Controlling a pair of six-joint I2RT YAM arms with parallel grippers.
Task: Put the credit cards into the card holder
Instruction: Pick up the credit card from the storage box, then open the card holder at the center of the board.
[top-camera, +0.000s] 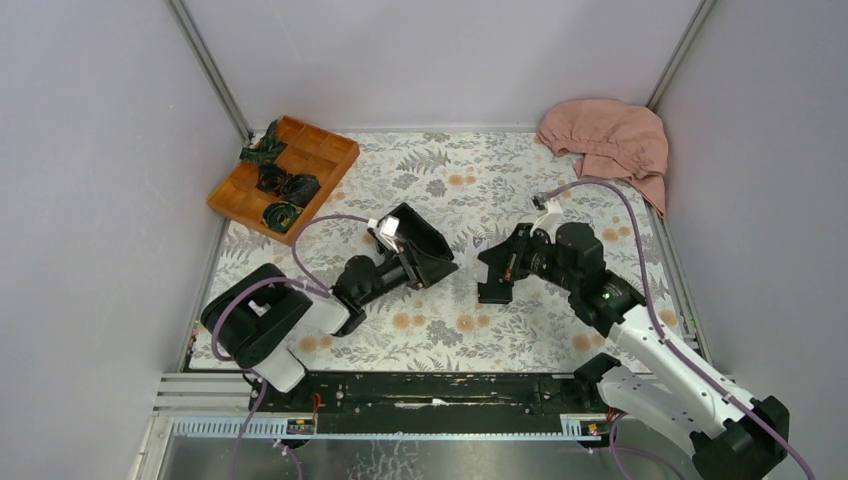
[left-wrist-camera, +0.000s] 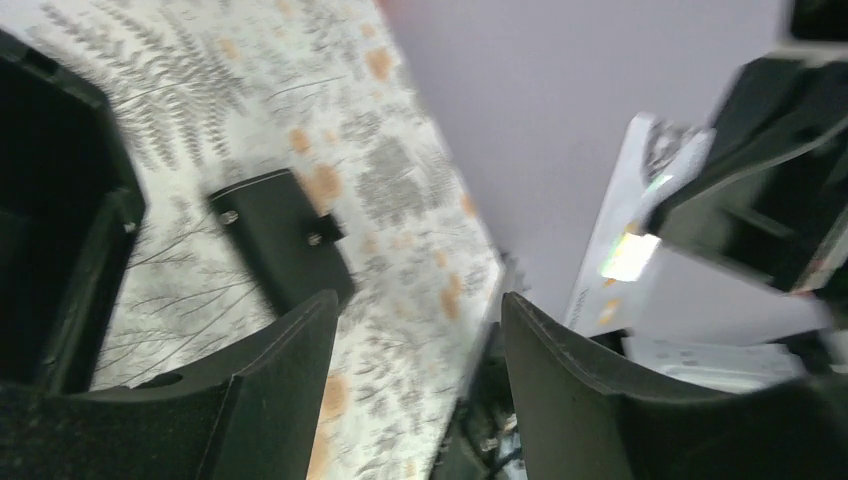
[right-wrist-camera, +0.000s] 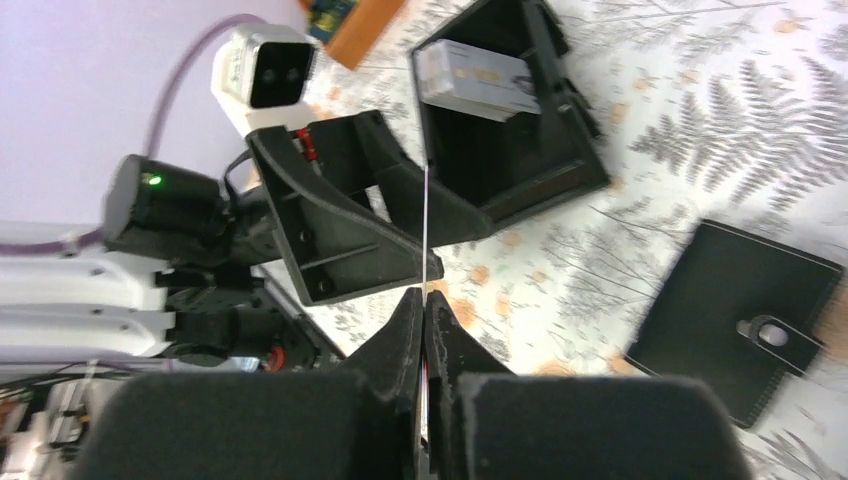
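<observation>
I am holding one credit card (left-wrist-camera: 620, 200) clamped edge-on between the closed fingers of the right gripper (right-wrist-camera: 424, 298). It is rising straight out past their tips, presumably so it can be slid into a pocket. The left gripper (left-wrist-camera: 415, 305) is standing with its fingers apart just beside that card, gripping nothing. The card holder (right-wrist-camera: 740, 320) is lying closed on the table (right-wrist-camera: 700, 130) to the right of the right fingers, clasp tab (right-wrist-camera: 775, 332) up. I judge it needs opening first. More cards (right-wrist-camera: 475, 80) are sitting in the black box (right-wrist-camera: 560, 150) beyond the fingertips. I am finding no legible print.
</observation>
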